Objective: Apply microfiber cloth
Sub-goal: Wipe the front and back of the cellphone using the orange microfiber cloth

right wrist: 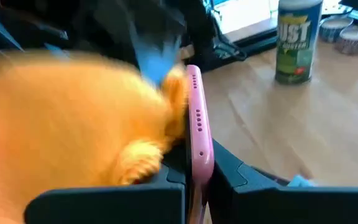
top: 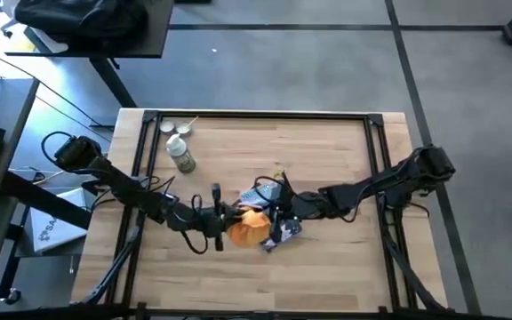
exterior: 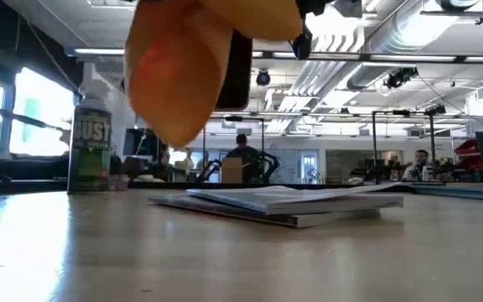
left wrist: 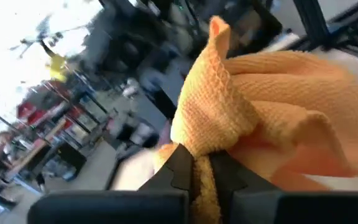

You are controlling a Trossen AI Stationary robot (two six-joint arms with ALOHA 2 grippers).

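Note:
The orange-yellow microfiber cloth (top: 249,228) is bunched up and lifted above the table's middle, with my left gripper (top: 228,222) shut on it from the left. My right gripper (top: 280,213) comes in from the right, shut on a phone with a pink rim (right wrist: 197,118), which shows as a dark slab (exterior: 238,69) in the low view. The cloth (right wrist: 73,118) lies against the phone's flat face. Both hang above the table. A blue-grey printed packet (exterior: 283,201) lies flat on the table below them. My left gripper pinches a gathered fold of the cloth (left wrist: 199,152) between its two fingers, several layers thick. The fingers come roughly level from the table's left. The cloth bulges out beyond the fingertips, clear of the table, and rests against the phone's face. My right gripper pinches the phone near its lower end (right wrist: 199,163), one finger on each flat face. The fingers come from the table's right. The phone is lifted clear of the table with its thin pink rim toward the wrist camera, and the cloth touches one face.
A green spray can labelled DUST (top: 182,156) stands at the table's far left, with two small round tins (top: 174,127) behind it. The black frame rails (top: 256,116) run around the table. People sit in the room beyond.

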